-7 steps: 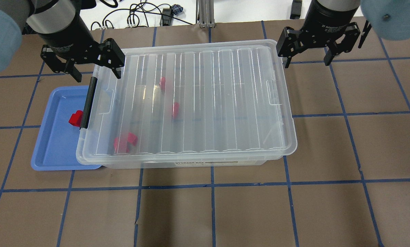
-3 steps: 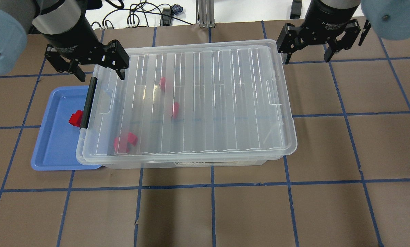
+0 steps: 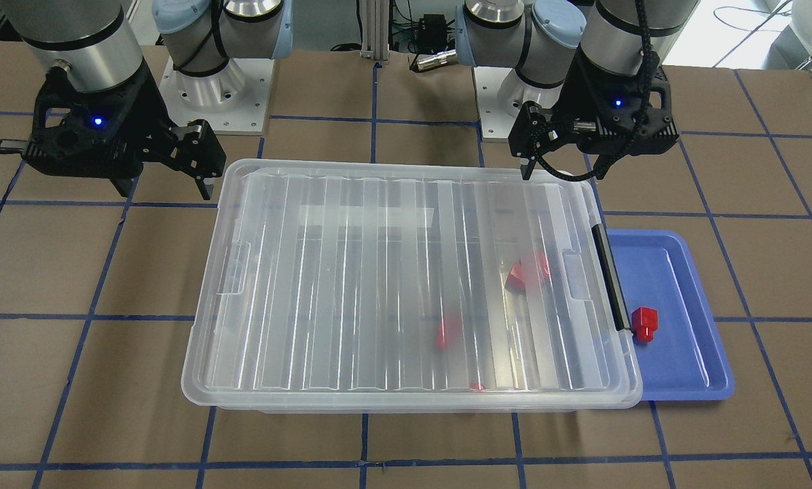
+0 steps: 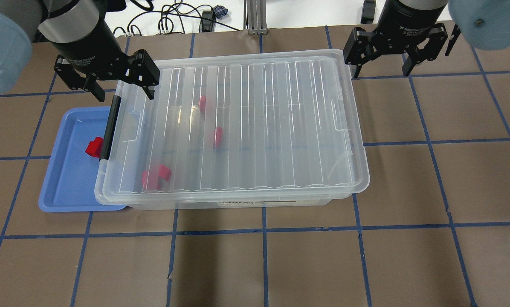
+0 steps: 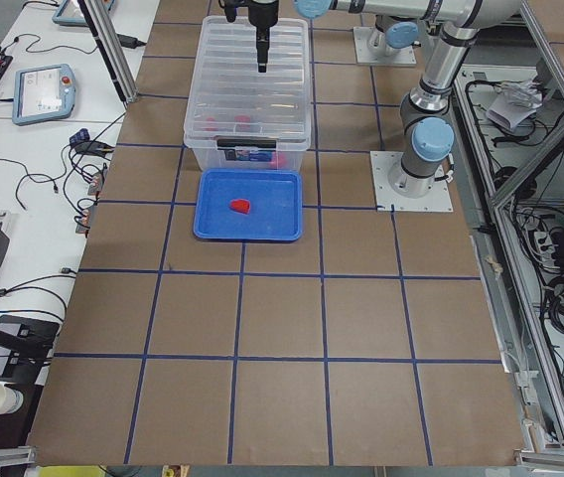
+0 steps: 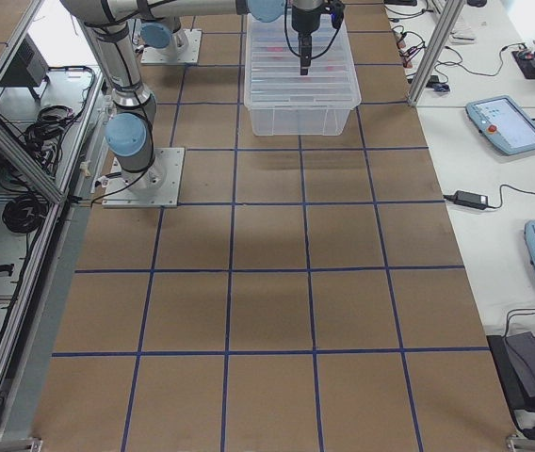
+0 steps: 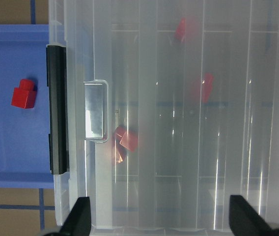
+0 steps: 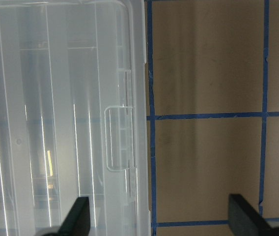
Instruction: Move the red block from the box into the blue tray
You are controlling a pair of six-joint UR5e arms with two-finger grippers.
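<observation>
red block point(image 4: 94, 147) lying in the blue tray point(image 4: 63, 183), just beside the lidded box point(image 4: 259, 128)

a brown table point(image 4: 408, 192) gridded with blue tape; black cables point(image 4: 169, 21) past its 12 o'clock edge, and white benches with a tablet point(image 5: 44, 91) alongside in the side views. the red block is a small bright cube with a stub on one side, near the tray's 3 o'clock rim by the black latch point(image 4: 110, 128). the tray sits at the box's 9 o'clock; the ribbed clear lid is on, with other red blocks point(image 4: 155, 176) dim inside. the left gripper point(image 4: 124, 91) hangs at the box's 11 o'clock corner and the right gripper point(image 4: 382, 73) at its 1 o'clock corner, both with fingers wide apart and holding nothing.
</observation>
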